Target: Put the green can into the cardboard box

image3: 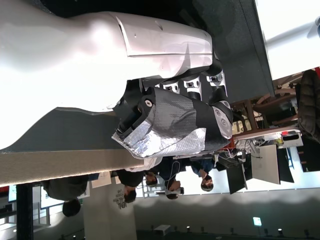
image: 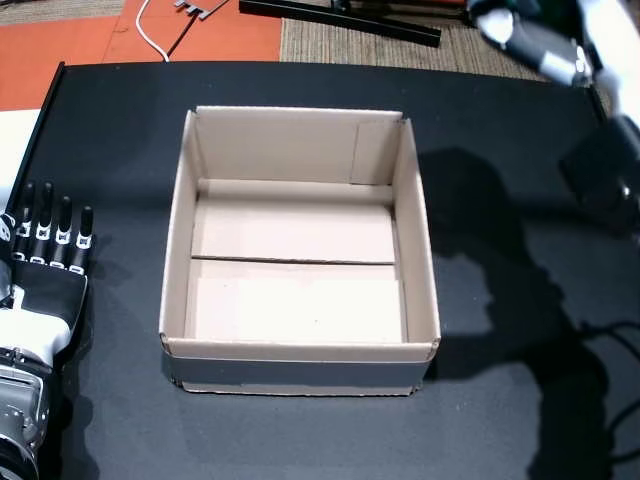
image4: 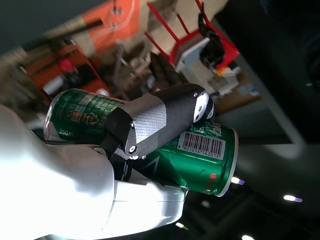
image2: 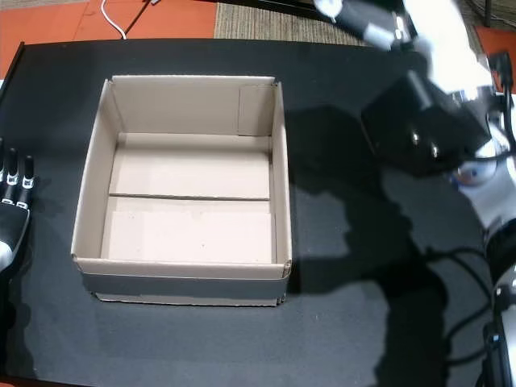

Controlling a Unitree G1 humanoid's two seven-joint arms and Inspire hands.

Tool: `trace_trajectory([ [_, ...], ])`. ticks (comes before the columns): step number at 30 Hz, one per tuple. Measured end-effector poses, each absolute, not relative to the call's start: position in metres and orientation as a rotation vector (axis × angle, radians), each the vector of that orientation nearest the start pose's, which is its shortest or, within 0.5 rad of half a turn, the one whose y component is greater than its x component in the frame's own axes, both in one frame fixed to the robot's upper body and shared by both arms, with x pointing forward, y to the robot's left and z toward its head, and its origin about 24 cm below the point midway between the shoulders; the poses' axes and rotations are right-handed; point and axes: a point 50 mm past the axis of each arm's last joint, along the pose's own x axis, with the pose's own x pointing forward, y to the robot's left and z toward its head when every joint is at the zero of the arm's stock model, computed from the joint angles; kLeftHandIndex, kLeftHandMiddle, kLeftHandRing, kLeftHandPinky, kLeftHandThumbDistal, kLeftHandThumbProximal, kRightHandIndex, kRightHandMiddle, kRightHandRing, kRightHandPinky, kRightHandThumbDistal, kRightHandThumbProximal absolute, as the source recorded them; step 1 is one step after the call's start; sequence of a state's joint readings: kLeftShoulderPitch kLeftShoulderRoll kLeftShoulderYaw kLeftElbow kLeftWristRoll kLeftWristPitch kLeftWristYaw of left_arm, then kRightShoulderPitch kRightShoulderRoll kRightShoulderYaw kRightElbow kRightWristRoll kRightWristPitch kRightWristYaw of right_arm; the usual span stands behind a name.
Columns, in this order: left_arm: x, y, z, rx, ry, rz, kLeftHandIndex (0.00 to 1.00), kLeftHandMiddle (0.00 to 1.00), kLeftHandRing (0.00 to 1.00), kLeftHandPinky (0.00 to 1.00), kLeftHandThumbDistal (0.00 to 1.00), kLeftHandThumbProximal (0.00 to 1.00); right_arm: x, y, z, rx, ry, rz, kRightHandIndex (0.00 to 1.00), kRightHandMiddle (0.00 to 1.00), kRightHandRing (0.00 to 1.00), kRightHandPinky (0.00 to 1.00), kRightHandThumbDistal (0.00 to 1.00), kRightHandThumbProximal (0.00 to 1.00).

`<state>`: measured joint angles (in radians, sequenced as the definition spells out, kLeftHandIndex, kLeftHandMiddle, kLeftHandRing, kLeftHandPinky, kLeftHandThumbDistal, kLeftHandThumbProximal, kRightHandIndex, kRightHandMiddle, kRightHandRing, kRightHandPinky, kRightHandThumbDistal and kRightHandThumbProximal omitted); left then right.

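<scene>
Black cloth covers the table (image: 120, 130), and beyond its far edge lie orange flooring (image: 60, 50) and a woven mat (image: 400, 45) with a white cable (image: 150, 35) trailing across. At the middle of the table stands the box (image: 180, 240), top open, its flaps folded flat inside and nothing in it in both head views.

Right of the box and raised above the table, the right arm (image2: 435, 121) throws a long shadow on the cloth. The right wrist view shows the right hand (image4: 150, 127) wrapped around the can (image4: 200, 155), thumb across its barcode side. The can's long axis runs across the palm; which way it points relative to the box I cannot tell.

Left of the box, the left hand (image: 50, 250) rests flat on the cloth, fingers (image: 62, 225) straight and slightly apart, pointing to the table's far edge and holding nothing. People (image3: 165, 180) and desks show in the left wrist view's background.
</scene>
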<state>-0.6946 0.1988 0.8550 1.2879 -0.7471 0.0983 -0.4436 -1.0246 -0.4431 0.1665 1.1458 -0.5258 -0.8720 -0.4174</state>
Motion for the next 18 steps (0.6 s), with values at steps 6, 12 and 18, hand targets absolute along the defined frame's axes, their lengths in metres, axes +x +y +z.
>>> trace_trajectory([
  [6, 0.324, 0.232, -0.017, -1.290, 0.121, 0.236, 0.43, 0.42, 0.53, 0.67, 0.02, 0.41, 0.380, -0.169, 0.214, -0.787, -0.903, 0.017, 0.00, 0.00, 0.00, 0.05, 0.01, 0.51],
  [12, 0.324, 0.232, -0.016, -1.292, 0.121, 0.240, 0.44, 0.43, 0.52, 0.66, 0.03, 0.40, 0.382, -0.157, 0.211, -0.775, -0.892, 0.068, 0.00, 0.00, 0.00, 0.14, 0.07, 0.59],
  [18, 0.324, 0.231, -0.016, -1.294, 0.121, 0.240, 0.44, 0.43, 0.55, 0.69, 0.01, 0.41, 0.387, -0.127, 0.207, -0.793, -0.815, 0.282, 0.00, 0.00, 0.02, 0.33, 0.16, 0.62],
])
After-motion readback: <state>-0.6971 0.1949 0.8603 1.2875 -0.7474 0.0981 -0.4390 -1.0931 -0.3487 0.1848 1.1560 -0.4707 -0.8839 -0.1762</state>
